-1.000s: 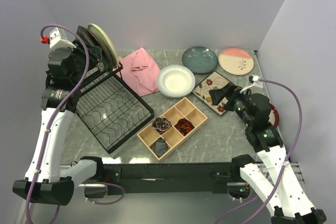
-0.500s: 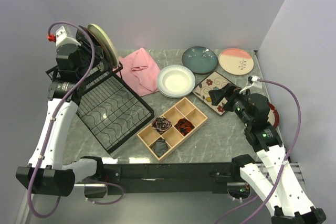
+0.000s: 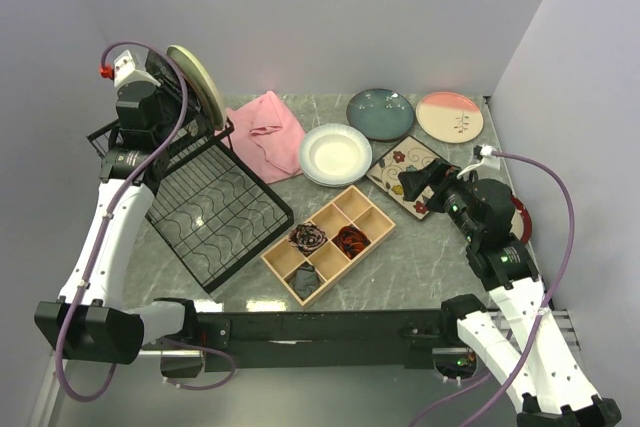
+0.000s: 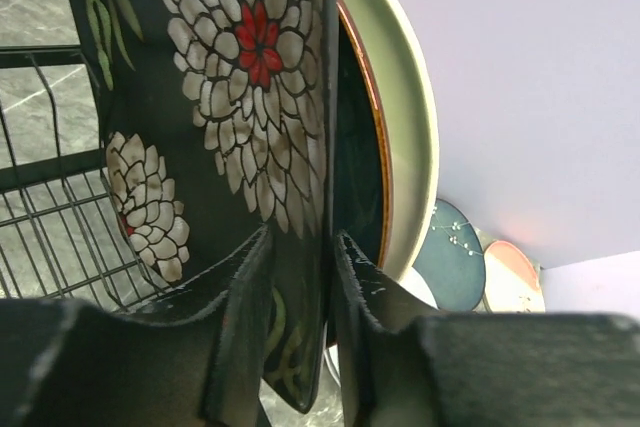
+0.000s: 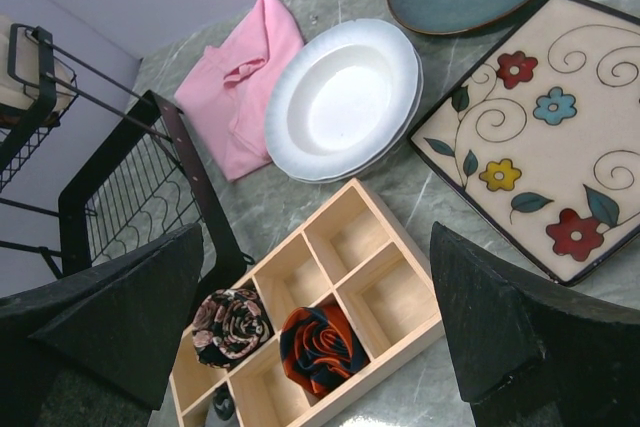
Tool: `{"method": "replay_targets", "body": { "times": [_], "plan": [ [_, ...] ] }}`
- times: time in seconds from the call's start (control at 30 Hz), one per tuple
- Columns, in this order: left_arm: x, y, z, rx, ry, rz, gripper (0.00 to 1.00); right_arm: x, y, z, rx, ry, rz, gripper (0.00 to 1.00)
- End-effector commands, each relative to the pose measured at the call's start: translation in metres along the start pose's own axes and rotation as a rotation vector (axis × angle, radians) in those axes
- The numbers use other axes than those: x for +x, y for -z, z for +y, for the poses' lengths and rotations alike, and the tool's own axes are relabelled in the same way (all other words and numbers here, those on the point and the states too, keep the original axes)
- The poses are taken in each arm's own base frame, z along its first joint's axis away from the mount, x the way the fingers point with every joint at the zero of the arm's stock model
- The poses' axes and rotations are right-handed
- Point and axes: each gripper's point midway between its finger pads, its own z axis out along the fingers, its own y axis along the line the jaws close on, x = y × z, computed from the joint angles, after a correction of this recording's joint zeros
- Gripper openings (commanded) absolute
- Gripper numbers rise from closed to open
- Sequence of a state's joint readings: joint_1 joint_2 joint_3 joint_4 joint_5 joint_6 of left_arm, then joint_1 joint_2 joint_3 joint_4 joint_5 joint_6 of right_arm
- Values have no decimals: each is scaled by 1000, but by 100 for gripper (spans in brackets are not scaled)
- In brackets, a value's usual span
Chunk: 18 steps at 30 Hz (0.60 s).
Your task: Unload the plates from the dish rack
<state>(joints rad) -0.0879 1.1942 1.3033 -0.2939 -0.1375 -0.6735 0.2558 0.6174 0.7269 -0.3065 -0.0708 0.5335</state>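
The black wire dish rack [image 3: 215, 212] stands at the left. Three plates stand upright at its raised back: a square black floral plate [image 4: 230, 97], a dark brown-rimmed plate and, behind them, a round cream-green plate [image 3: 200, 82], which also shows in the left wrist view [image 4: 400, 117]. My left gripper [image 4: 300, 257] is closing on the black floral plate's edge, one finger on each face. My right gripper [image 5: 315, 327] is open and empty above the table, near the square cream floral plate [image 3: 410, 172]. The white [image 3: 334, 153], teal [image 3: 380, 112] and pink-cream [image 3: 449, 116] plates lie flat on the table.
A wooden compartment tray [image 3: 372, 232] holding rolled cloths lies between the rack and my right arm. A pink cloth [image 3: 268, 132] lies behind the rack. A dark red plate [image 3: 521, 217] shows partly behind my right arm. Walls close in the left, back and right.
My left wrist has moved right, closer in on the standing plates at the rack's back. The right arm and the plates on the table have not moved.
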Motion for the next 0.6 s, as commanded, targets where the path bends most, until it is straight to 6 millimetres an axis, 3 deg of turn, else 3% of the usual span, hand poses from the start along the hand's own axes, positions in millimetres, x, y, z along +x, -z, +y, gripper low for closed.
{"method": "replay_targets", "body": {
  "times": [0.0,0.27,0.57],
  "plan": [
    [-13,-1,-3,5,0,-52,33,-10,1,5,-16,7,-48,100],
    [-16,-1,-1,0,-22,-67,23,-11,2,5,-18,9,-54,100],
    [-12,-7,6,-33,-45,-53,24,-12,3,4,-16,9,-60,100]
  ]
}}
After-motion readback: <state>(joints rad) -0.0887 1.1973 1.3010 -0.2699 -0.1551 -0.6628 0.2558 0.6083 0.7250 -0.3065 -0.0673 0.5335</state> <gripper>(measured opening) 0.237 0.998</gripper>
